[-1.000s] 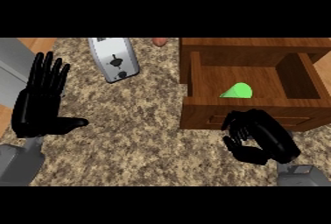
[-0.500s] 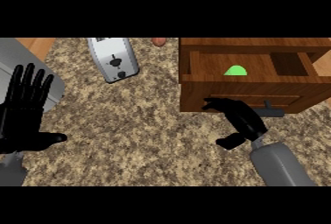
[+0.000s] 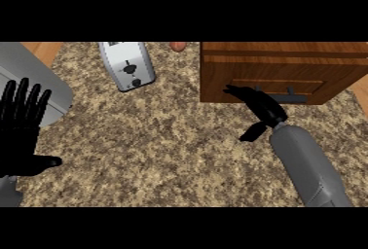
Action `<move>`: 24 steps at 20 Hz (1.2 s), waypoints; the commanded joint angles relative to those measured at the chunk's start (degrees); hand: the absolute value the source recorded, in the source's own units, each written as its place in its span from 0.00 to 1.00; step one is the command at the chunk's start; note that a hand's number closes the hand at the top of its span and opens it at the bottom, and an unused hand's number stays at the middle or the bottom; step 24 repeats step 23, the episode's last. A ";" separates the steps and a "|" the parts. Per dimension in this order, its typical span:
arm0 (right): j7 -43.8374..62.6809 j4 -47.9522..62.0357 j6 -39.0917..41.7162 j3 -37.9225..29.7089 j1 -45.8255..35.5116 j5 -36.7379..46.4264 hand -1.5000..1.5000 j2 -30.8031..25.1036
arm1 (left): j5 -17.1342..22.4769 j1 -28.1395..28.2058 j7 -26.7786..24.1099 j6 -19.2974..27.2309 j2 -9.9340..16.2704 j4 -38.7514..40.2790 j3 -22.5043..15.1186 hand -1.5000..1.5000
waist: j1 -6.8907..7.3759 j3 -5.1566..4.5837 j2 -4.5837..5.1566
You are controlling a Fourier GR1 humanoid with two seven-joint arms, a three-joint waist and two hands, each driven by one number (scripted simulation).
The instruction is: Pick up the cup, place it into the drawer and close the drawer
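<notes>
Wooden drawer [image 3: 277, 87], open with the green cup visible a second ago, is now pushed shut. Straight fingers of the right hand [image 3: 260, 105] are pressed against its front. The left hand [image 3: 22, 131] is rested open at far left.

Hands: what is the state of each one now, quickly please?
Left hand: open, holding nothing.
Right hand: open, fingers straight against the drawer front.
</notes>
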 commanded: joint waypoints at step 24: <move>-10.24 32.19 3.40 -10.64 -23.69 -2.71 0.00 -10.07 | -3.27 -4.45 1.22 -3.18 -2.18 4.27 0.81 0.00 | 3.87 0.26 2.22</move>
